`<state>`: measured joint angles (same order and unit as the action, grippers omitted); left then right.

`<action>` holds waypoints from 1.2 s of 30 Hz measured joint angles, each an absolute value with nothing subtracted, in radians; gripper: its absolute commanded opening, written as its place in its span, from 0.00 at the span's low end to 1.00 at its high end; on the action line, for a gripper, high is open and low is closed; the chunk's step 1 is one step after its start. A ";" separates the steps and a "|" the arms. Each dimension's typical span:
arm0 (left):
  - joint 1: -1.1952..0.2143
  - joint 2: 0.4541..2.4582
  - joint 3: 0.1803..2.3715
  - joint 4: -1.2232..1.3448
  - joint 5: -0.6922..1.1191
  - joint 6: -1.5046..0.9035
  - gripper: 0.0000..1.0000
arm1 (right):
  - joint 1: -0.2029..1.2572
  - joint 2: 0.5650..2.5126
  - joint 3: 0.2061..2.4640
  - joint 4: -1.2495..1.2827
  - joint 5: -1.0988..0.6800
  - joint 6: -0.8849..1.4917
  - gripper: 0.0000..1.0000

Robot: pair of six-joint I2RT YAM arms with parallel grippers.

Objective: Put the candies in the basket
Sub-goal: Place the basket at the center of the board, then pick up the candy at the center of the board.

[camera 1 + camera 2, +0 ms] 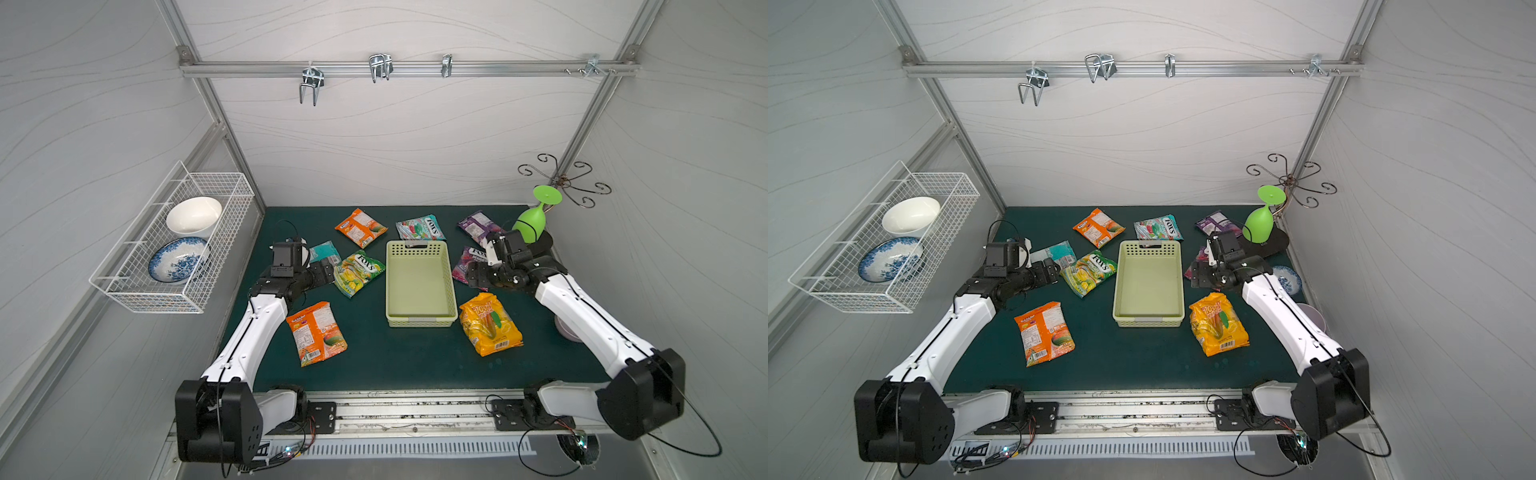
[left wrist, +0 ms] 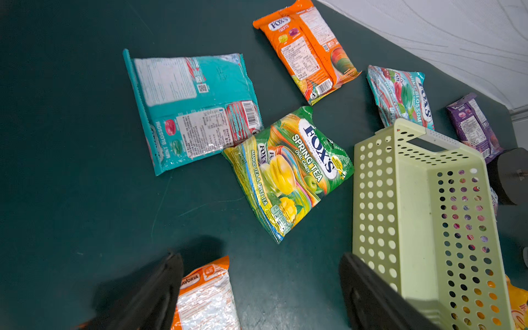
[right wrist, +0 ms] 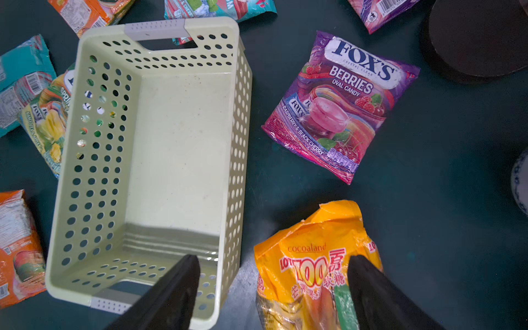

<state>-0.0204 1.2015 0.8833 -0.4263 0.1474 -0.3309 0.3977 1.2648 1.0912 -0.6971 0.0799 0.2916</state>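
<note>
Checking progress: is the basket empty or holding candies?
Empty. The basket shows a bare floor in the right wrist view; candies lie around it on the mat.

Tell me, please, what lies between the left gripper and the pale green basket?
The yellow-green Spring Tea candy packet lies flat between the left gripper and the basket, as both top views show.

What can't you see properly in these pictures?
- Purple berries packet: in a top view, the right arm covers much of it.
- Teal packet: in a top view, the left arm covers one end.
- Pale round thing: in a top view, mostly under the right arm; cannot tell what it is.
- Blue-patterned dish: right wrist view, cut off by the picture's edge.
- Orange packet: left wrist view, cut off by the edge.
</note>
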 measured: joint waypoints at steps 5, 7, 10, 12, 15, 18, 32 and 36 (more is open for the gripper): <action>-0.020 1.229 0.855 -0.374 0.185 -0.370 0.87 | 0.392 1.176 1.029 -0.678 0.097 0.268 0.94; -0.021 1.241 0.849 -0.367 0.202 -0.386 0.87 | 0.390 1.146 1.002 -0.678 0.099 0.261 0.95; -0.021 1.256 0.844 -0.344 0.229 -0.407 0.86 | 0.388 1.118 0.980 -0.670 0.101 0.257 0.98; -0.021 1.262 0.833 -0.319 0.245 -0.422 0.86 | 0.387 1.092 0.957 -0.652 0.101 0.252 0.99; -0.021 1.277 0.827 -0.312 0.261 -0.436 0.86 | 0.387 1.058 0.931 -0.647 0.101 0.244 0.99; -0.021 1.298 0.823 -0.292 0.274 -0.454 0.84 | 0.387 1.039 0.926 -0.638 0.101 0.238 0.99; -0.021 1.469 0.820 -0.244 0.334 -0.548 0.77 | 0.387 1.012 0.909 -0.623 0.112 0.234 0.99; -0.021 1.530 0.820 -0.232 0.337 -0.572 0.72 | 0.387 1.012 0.909 -0.618 0.116 0.234 0.99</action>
<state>-0.0208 1.5295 0.8204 -0.2321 0.3370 -0.5724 0.3874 1.0122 0.9092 -0.6178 0.1162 0.2344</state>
